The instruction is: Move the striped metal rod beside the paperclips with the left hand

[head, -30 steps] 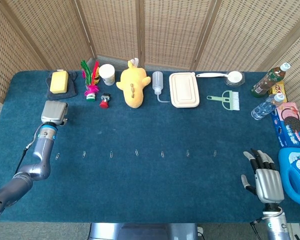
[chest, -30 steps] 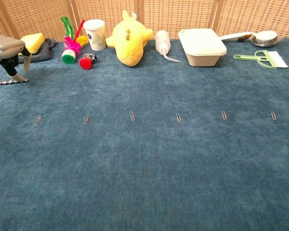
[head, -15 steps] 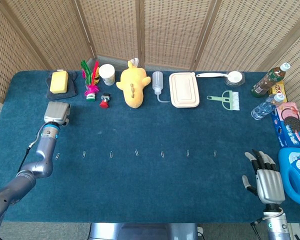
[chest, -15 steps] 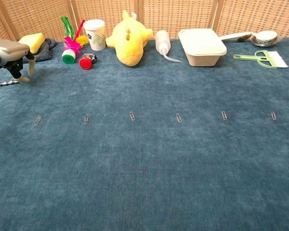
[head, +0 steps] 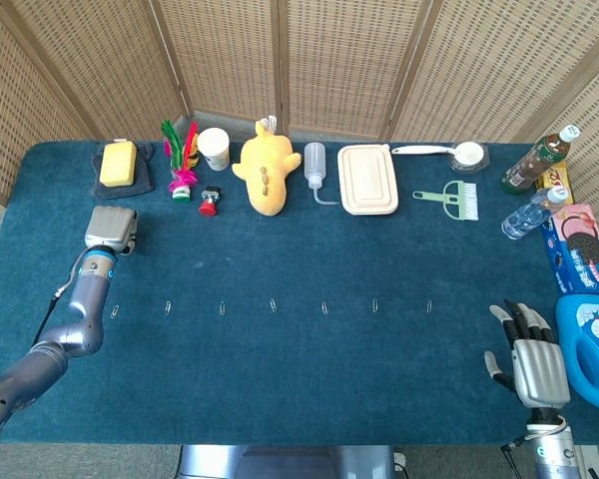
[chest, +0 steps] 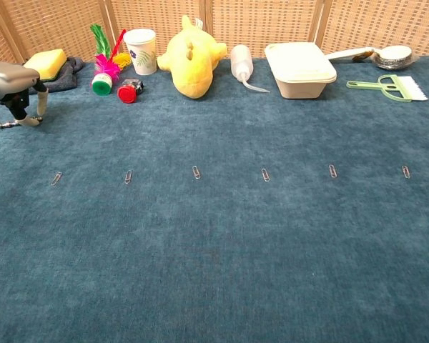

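Observation:
The striped metal rod (chest: 13,123) lies on the blue cloth at the far left of the chest view, behind the row of paperclips (chest: 196,172). My left hand (chest: 16,84) hangs over it, and its fingertips (chest: 31,121) pinch the rod's right end. In the head view the left hand (head: 109,229) hides the rod, and the paperclips (head: 273,304) run in a line across the table's middle. My right hand (head: 527,361) hovers at the near right edge with its fingers apart and nothing in it.
Along the back stand a yellow sponge on a cloth (head: 118,163), a feather toy (head: 182,160), a paper cup (head: 214,148), a yellow plush (head: 265,170), a squeeze bottle (head: 314,168), a lidded box (head: 368,179) and a brush (head: 453,198). Bottles and a blue jug (head: 594,344) line the right edge.
My left hand has shifted slightly left and its fingers have settled on the rod's right end. The rod has barely moved. The right hand has stayed still.

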You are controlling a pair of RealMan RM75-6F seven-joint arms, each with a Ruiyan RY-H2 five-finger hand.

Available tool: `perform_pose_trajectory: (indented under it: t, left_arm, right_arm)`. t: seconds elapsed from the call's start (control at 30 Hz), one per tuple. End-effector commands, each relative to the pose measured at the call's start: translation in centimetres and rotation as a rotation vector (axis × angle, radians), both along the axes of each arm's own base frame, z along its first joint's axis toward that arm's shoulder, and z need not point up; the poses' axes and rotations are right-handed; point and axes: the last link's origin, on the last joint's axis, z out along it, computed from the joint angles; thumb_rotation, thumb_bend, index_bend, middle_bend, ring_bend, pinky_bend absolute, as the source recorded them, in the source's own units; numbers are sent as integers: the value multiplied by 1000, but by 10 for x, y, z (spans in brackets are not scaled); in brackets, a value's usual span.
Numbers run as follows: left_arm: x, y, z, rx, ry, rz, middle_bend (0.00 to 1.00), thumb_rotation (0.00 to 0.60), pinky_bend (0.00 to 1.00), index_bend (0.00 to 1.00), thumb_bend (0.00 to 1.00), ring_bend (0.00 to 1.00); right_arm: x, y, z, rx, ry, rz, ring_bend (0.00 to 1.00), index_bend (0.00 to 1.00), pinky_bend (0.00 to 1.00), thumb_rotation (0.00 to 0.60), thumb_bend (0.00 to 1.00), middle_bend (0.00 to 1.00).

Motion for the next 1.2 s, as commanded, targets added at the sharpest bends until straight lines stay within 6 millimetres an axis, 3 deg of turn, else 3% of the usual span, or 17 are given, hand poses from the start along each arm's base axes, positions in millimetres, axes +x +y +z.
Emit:
perform_pose_trajectory:
  t: [0.03, 0.43, 1.2]
  left_arm:
    - [0, 0, 0, -1, -1, 3, 934, 600, 715, 490, 558, 821]
    - [-3, 1, 0, 1, 10, 32, 934, 600, 715, 540, 595, 821]
    - [-11, 3, 12, 18, 34, 72, 924, 600, 715, 500, 596, 813]
  right_arm:
    - [0, 0, 0, 0, 0, -2, 100, 173, 143, 600, 392, 133]
    - [-2, 2, 0, -1, -1, -9, 100, 173, 143, 600, 392, 133]
    - [-4, 4, 0, 0, -6, -18, 102, 173, 143, 600, 392, 133]
